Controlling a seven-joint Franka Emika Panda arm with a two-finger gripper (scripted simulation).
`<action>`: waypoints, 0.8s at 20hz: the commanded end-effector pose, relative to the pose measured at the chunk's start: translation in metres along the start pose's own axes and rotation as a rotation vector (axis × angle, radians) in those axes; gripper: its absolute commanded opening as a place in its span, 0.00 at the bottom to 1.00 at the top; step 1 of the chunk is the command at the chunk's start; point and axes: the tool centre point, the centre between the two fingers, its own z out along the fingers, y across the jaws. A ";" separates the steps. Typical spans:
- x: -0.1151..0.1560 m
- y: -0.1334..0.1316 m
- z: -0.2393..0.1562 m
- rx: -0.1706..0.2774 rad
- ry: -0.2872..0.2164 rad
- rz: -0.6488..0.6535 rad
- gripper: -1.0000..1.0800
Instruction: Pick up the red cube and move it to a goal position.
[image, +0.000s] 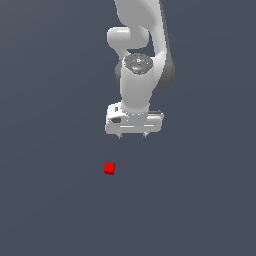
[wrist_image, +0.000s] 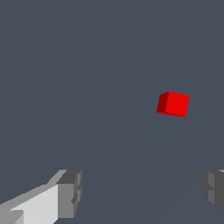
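The red cube (image: 109, 168) is tiny and bright, lying alone on the dark grey floor toward the exterior view's left of the arm. My white gripper (image: 132, 135) hangs above it and a little to the exterior view's right, with its two short fingertips spread apart and nothing between them. In the wrist view the red cube (wrist_image: 173, 103) sits apart from my open gripper (wrist_image: 142, 192), whose grey fingertips (wrist_image: 70, 193) show at both sides of the frame. The cube touches neither finger.
A plain dark grey floor (image: 200, 200) fills both views. The white arm's links (image: 137, 45) rise behind the gripper in the exterior view.
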 end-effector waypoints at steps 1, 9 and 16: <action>0.000 0.000 0.000 0.000 0.000 0.000 0.96; 0.006 0.009 0.015 0.001 -0.002 0.018 0.96; 0.020 0.031 0.051 0.005 -0.007 0.062 0.96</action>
